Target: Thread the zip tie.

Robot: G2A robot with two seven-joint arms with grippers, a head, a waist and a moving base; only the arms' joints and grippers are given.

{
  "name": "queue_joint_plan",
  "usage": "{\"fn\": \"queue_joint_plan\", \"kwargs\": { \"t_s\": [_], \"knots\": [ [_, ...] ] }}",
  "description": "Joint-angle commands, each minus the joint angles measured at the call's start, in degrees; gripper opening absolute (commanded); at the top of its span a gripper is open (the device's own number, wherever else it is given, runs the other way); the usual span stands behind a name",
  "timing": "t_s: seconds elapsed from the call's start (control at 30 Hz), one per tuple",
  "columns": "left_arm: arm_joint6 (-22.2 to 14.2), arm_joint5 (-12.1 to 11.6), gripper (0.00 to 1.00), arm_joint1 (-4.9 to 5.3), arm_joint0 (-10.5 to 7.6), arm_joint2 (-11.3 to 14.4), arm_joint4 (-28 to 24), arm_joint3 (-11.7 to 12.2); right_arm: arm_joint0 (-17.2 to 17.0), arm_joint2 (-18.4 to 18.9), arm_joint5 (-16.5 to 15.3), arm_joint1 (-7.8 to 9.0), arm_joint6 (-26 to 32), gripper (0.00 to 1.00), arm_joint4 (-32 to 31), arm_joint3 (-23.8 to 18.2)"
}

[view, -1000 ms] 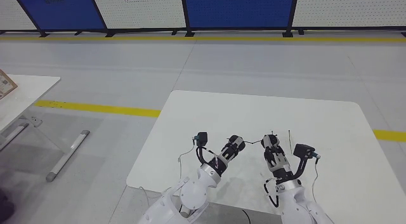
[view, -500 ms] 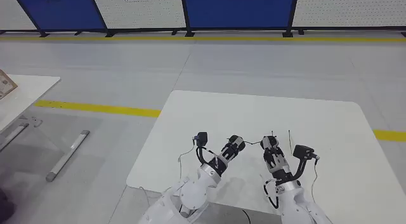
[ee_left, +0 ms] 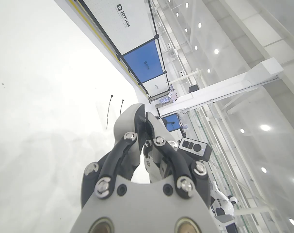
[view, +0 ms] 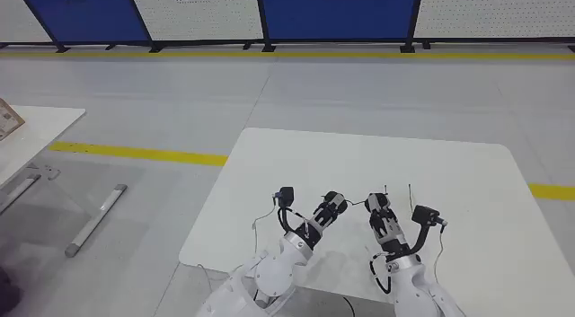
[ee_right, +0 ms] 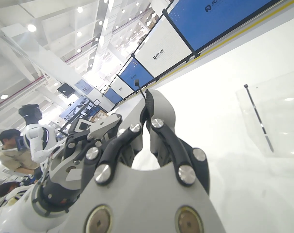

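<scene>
Right gripper (ee_right: 146, 92) is closed tight on the zip tie (ee_right: 136, 82), whose square head and a short length of strap stand out past the fingertips; the rest of the strap is hidden between the pads. Left gripper (ee_left: 145, 112) is likewise pinched shut on the zip tie's thin black strap, seen edge-on and hard to follow. Both grippers sit close together over the near part of the white table (view: 449, 164). In the top view a fine dark line spans the gap between them, too thin to trace end to end. Two spare ties (ee_left: 108, 112) lie on the table beyond the grippers, one on a clear sheet (ee_right: 282, 122)
</scene>
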Motion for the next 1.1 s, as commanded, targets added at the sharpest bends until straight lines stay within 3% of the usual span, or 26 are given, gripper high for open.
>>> {"fn": "queue_joint_plan", "kwargs": {
  "t_s": [0.0,0.13,0.33,1.07],
  "knots": [
    [0.0,0.0,0.0,0.0,0.0,0.0,0.0,0.0,0.1,-0.2,-1.1,-0.17,-1.1,0.0,1.1,0.6],
    [0.0,0.0,0.0,0.0,0.0,0.0,0.0,0.0,0.1,-0.3,-3.2,-0.42,-2.7,0.0,2.7,1.9],
    [0.0,0.0,0.0,0.0,0.0,0.0,0.0,0.0,1.0,-0.9,-1.5,-0.67,-1.6,0.0,1.6,3.4],
    [0.0,0.0,0.0,0.0,0.0,0.0,0.0,0.0,-1.2,0.3,-3.7,-0.98,-3.7,0.0,2.6,1.4]
  ]
}}
